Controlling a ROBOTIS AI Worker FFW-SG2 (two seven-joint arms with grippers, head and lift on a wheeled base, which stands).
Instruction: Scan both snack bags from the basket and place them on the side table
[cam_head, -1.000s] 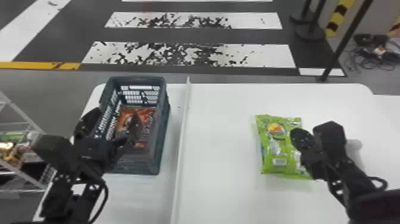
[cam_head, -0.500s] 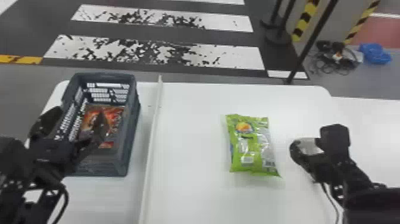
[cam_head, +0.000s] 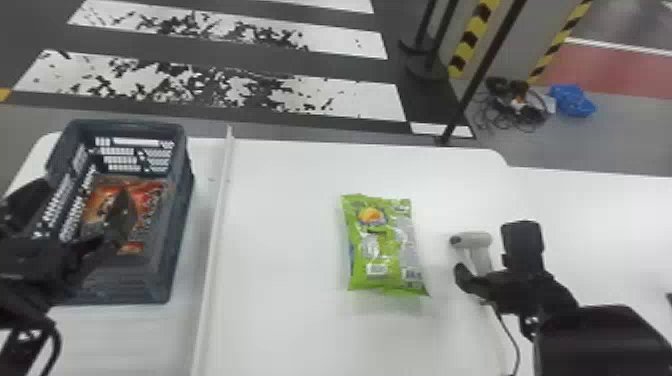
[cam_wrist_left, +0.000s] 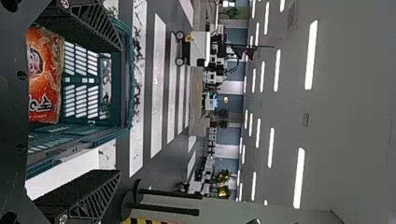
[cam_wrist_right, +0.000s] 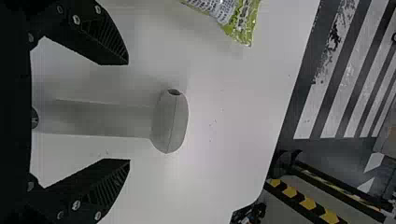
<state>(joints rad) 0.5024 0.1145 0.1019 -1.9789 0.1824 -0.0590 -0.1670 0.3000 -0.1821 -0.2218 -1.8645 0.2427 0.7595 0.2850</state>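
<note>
Well left of the shiny green foil snack bag (cam_head: 382, 245), leave the dark blue-grey slatted plastic basket (cam_head: 175, 225) undisturbed, with the flat orange-red snack bag (cam_head: 150, 195) inside; leave the black two-fingered left gripper (cam_wrist_left: 119, 109), spread wide and empty, over the basket; keep the green bag flat on the smooth white table (cam_head: 285, 320), ready for scanning; just right of the green bag, treat the pale grey pistol-shaped scanner (cam_head: 472, 239), nose toward the bag, as the likely thing to pick up next; keep the black two-fingered right gripper (cam_wrist_right: 127, 111), parted and holding nothing, centred about the scanner's straight handle (cam_wrist_right: 112, 119); close evenly, squarely on the handle, to avoid twisting the nose; once firm, lift gently and aim at the printed code (cam_head: 376, 270) on the green bag's near end; farther right of the green bag, count on the white surface (cam_head: 600, 210) as probably the side table.

Compared with half a second earlier, note the basket and green bag farther left in the head view, probably from a turn of the head; note the scanner in plainer sight, less covered by the right gripper.
</note>
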